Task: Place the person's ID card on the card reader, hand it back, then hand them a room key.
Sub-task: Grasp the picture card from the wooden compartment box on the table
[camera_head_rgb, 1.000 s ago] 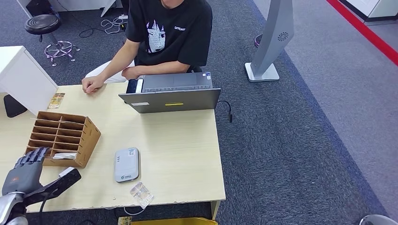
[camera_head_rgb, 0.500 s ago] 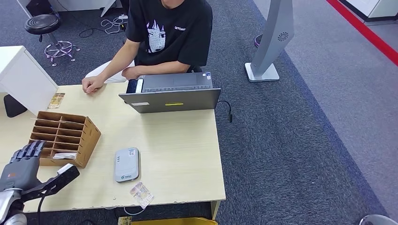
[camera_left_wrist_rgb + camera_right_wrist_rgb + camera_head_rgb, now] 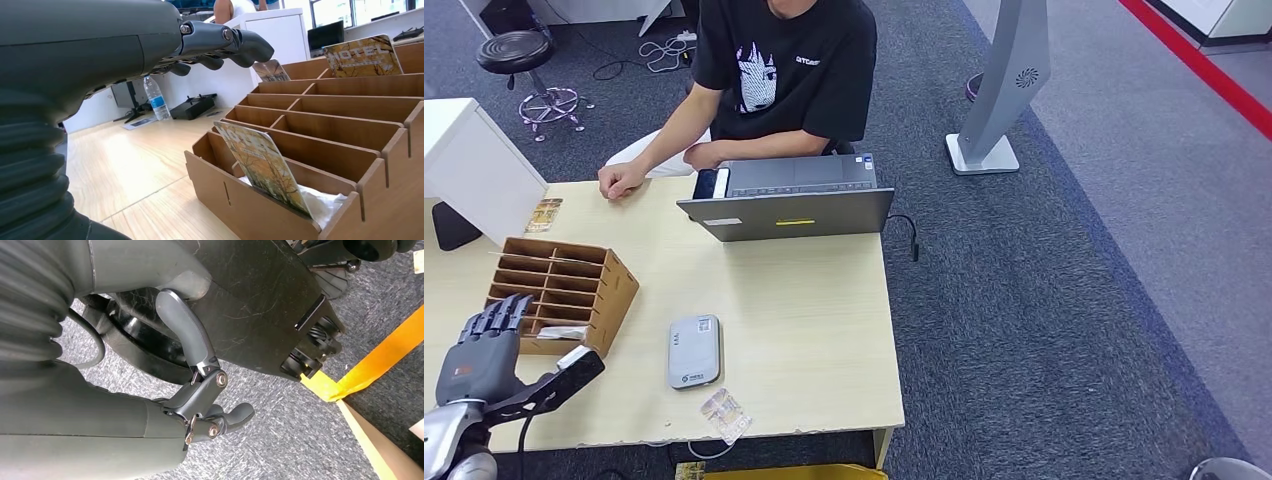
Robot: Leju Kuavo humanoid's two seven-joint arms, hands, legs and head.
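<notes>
Reaching for a room key seems to be the step in hand. From the head view, the left hand (image 3: 486, 345) hovers at the near edge of the wooden rack (image 3: 614, 285), fingers spread, thumb out, holding nothing. To do it well, the hand should come down over the near slot and pinch the upright key card on its two flat faces, then lift straight up so the thin dividers are not pushed. A grey card reader (image 3: 694, 350) lies flat on the pale counter (image 3: 814, 330), and a small card-like thing (image 3: 725, 415) lies just beside it near the edge; whether that is the ID card I cannot tell. A person (image 3: 774, 70) sits behind a laptop (image 3: 789, 212).

From the left wrist view, the key card (image 3: 265, 170) is glossy, printed and stiff, leaning in the near slot on crumpled white paper. The rack is plain plywood with slotted joints.

From the right wrist view, the right hand (image 3: 205, 405) hangs over grey carpet, fingers curled, holding nothing.
</notes>
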